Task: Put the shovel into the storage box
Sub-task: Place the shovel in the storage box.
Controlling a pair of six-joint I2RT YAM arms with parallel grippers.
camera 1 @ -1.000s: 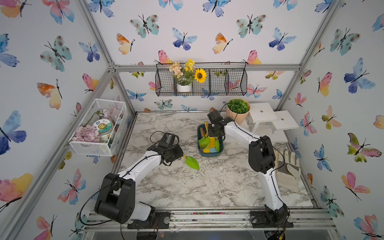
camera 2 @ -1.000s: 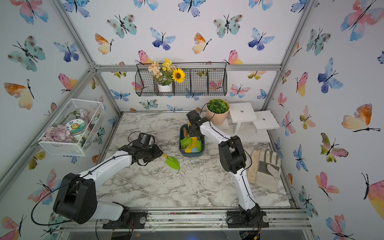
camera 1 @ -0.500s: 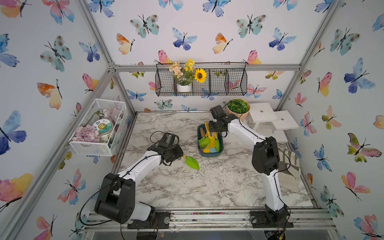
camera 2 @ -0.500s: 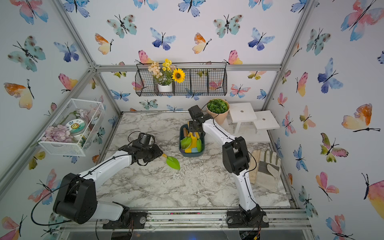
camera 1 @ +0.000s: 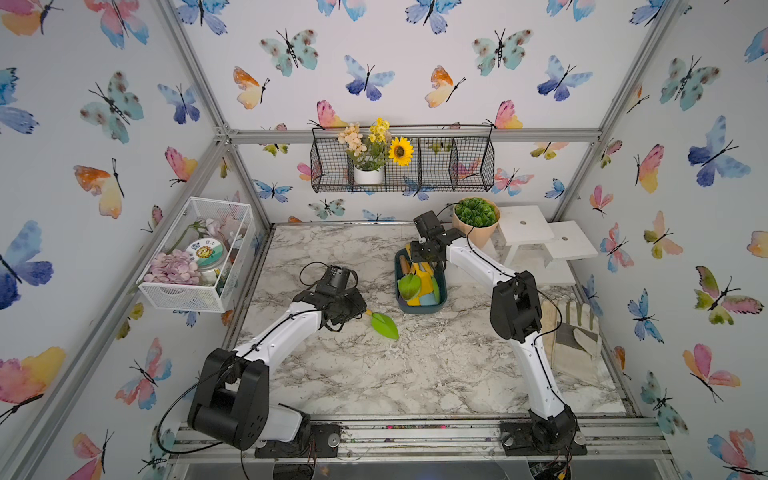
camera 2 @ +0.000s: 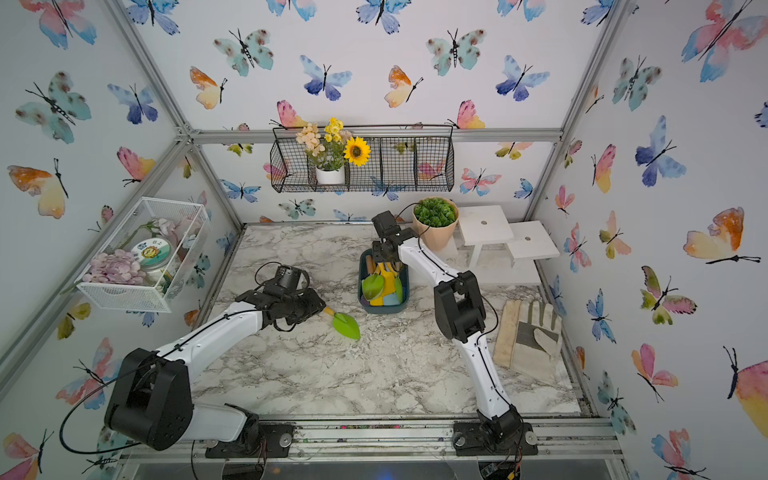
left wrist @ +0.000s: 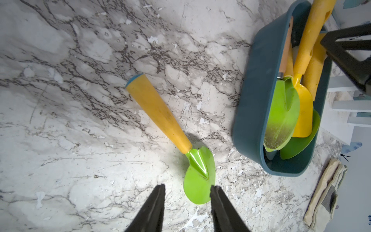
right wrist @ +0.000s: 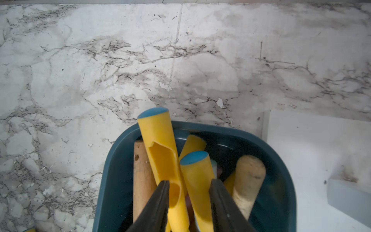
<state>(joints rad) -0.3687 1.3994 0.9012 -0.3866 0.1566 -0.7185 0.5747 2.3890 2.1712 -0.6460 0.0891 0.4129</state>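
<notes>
Over the middle of the table (camera 1: 374,374), my left arm (camera 1: 282,332) lies low. It reaches from the near-left base toward 1 o'clock, wrist tipped down. Left gripper (left wrist: 187,186): jaws partly open, nothing between them. One fingertip (left wrist: 218,200) sits at the edge of the shovel (left wrist: 158,112) blade; contact unclear.

Shovel lies flat on the table, outside the box (camera 1: 419,308). In both top views its green blade points toward 4 o'clock and its yellow handle is mostly hidden under my gripper. Box stands near, at 1 o'clock of the blade.

Right arm (camera 1: 478,259): elbow high, forearm stretched toward 11 o'clock, wrist down over the box's far end. Right gripper (right wrist: 190,181): fingers straddle two yellow handles (right wrist: 197,180) in the box. I cannot tell whether they clamp or merely flank them. Tools (camera 1: 415,284) lie heaped inside, the lower ones mostly covered.
</notes>
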